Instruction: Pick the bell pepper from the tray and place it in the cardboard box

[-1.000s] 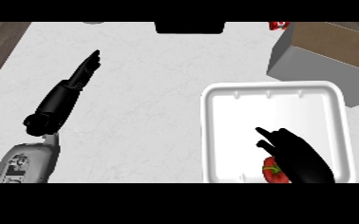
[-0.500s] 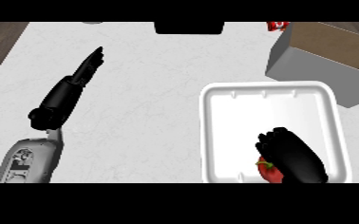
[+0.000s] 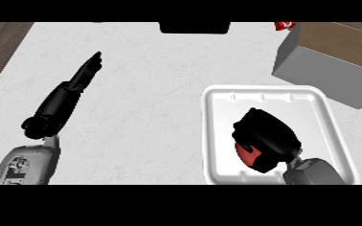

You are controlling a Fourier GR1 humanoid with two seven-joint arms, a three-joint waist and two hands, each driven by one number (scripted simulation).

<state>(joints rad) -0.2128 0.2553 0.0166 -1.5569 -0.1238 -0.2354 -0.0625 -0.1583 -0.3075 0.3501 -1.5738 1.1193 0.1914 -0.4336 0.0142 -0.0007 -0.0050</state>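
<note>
**Currently: pepper gripped in tray**

Right hand (image 3: 265, 136): fingers curled over red bell pepper (image 3: 247, 155), inside white tray (image 3: 219, 124), near its front. Left hand (image 3: 67, 96): fingers straight, resting on counter (image 3: 163, 86). Cardboard box (image 3: 322, 60): behind tray, at right.

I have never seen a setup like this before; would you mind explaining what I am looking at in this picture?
This is a view from a humanoid robot's head, looking steeply down at a white kitchen counter. Its two forearms come in from the lower edge, each ending in a black hand. The left hand lies open on the left, fingers straight, holding nothing. The right hand is curled over a red bell pepper inside a white tray. At the upper right stands the cardboard box, where the pepper should go. A small red thing shows at the far edge; I cannot tell what it is.
</note>
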